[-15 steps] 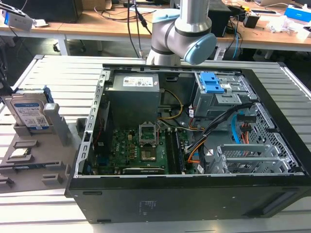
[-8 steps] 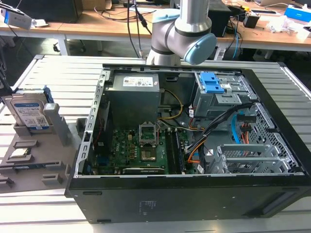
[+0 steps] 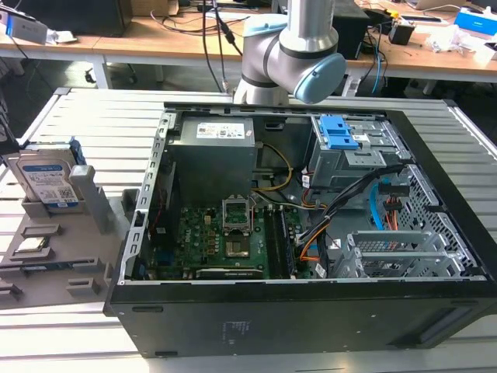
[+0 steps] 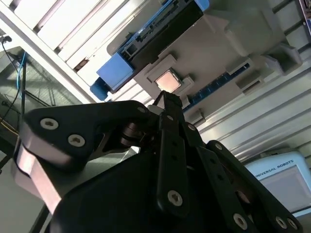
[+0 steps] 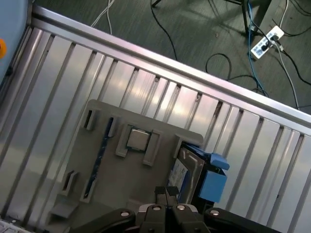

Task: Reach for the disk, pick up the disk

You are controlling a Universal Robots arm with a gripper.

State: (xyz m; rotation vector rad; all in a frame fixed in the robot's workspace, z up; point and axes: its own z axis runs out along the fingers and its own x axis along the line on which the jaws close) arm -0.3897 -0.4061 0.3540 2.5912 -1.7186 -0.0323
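Disk upright on edge in grey holder, label face vertical; gripper pinched closed, empty, above.

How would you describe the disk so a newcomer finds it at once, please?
To the exterior view's left of the open computer case lies a grey holder tray. The disk stands on edge at its far end; its bright blue frame and white-and-blue label set it apart from the square chip lying flat nearby.

The disk is silver, white-labelled, blue-framed
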